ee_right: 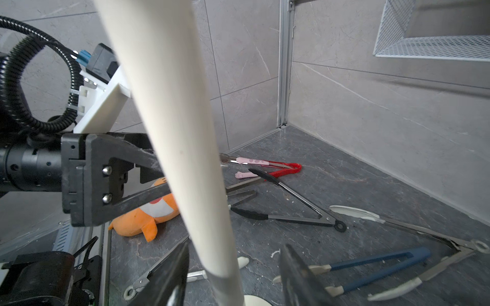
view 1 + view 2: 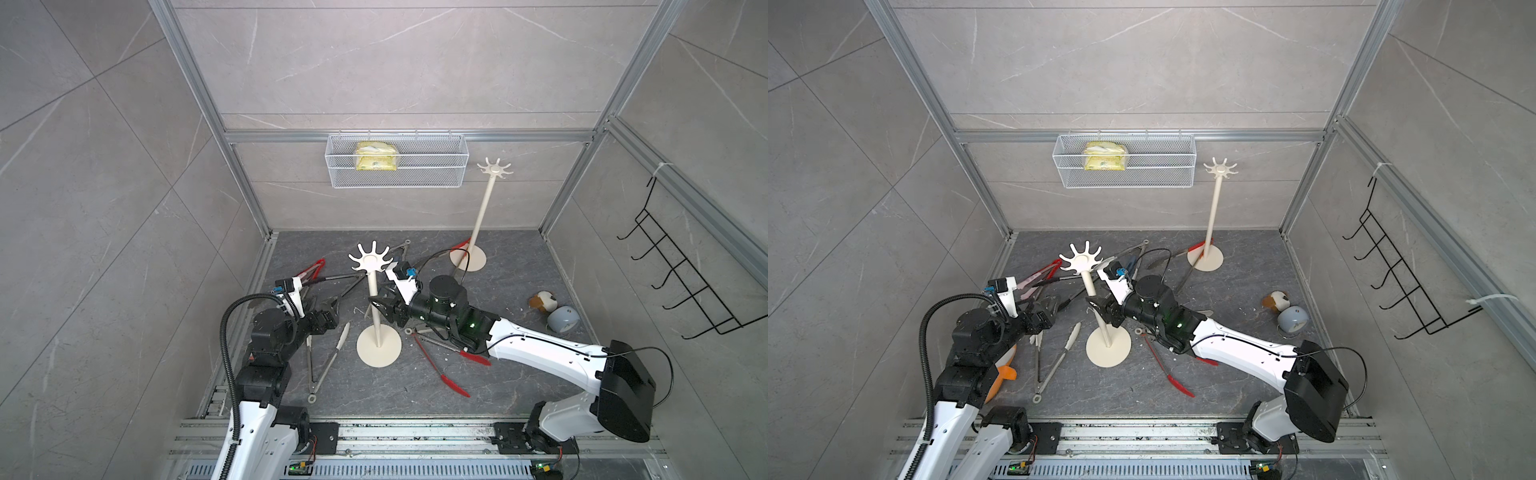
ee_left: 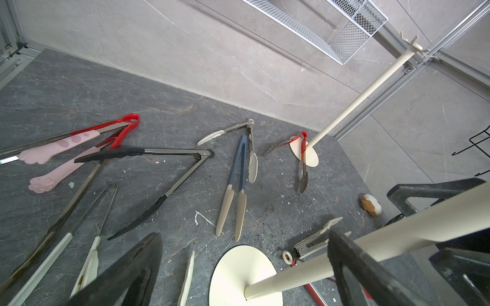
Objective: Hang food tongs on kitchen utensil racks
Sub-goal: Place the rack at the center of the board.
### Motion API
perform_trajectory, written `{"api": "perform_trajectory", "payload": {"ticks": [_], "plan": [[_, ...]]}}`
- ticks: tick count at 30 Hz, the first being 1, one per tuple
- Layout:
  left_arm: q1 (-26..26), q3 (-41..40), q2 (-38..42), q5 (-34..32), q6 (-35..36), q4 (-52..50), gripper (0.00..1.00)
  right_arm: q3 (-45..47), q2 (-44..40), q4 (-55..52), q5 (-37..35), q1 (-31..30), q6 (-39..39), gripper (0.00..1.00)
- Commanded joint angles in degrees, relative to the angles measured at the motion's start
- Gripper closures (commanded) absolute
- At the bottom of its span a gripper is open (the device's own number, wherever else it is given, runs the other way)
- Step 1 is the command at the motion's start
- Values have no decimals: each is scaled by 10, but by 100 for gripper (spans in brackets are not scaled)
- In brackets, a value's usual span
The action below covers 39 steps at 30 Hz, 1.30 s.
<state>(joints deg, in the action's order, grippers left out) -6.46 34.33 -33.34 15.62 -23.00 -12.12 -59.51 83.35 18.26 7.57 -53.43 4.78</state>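
The near cream utensil rack (image 2: pixel 376 316) stands mid-floor with bare hooks. My right gripper (image 2: pixel 376 307) is open, and the rack's pole (image 1: pixel 185 148) passes between its fingers with a gap on one side. Just left of that pole my left gripper (image 2: pixel 334 309) is wide open and holds nothing (image 3: pixel 244 251). All the food tongs lie on the floor: black-tipped (image 3: pixel 172 169), blue-grey with cream tips (image 3: pixel 236 190), pink paw (image 3: pixel 61 148), cream-tipped (image 2: pixel 328 361) and red (image 2: pixel 436 361). The far rack (image 2: pixel 482 208) is bare too, with a red-ended pair (image 3: pixel 302 159) across its base.
A white wire basket (image 2: pixel 395 166) with a yellow pack hangs on the back wall. A black wire hook rack (image 2: pixel 681 270) hangs on the right wall. Plush toys (image 2: pixel 542 301) and a grey-blue object (image 2: pixel 563 320) lie at the right, an orange plush (image 2: pixel 1003 374) by the left arm.
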Motion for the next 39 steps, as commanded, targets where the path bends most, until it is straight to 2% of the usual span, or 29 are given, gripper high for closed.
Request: {"api": "perform_trajectory", "payload": {"ticks": [1,8,14,22,28,39], "plan": [[-2,0,-4,22,-7,30,0,15,-25,-24,-27,1,1,37],[-2,-1,-7,27,-11,26,0,59,-65,-27,-70,1,12,17],[-2,4,-7,27,-9,11,0,84,-108,-66,-99,2,19,10],[-2,5,-2,32,-7,-3,0,115,-161,-120,-99,4,42,9],[-3,1,8,55,7,-17,0,86,-175,-281,-138,7,62,11],[-3,-14,44,61,9,-50,0,136,-238,-397,-147,7,121,12]]}}
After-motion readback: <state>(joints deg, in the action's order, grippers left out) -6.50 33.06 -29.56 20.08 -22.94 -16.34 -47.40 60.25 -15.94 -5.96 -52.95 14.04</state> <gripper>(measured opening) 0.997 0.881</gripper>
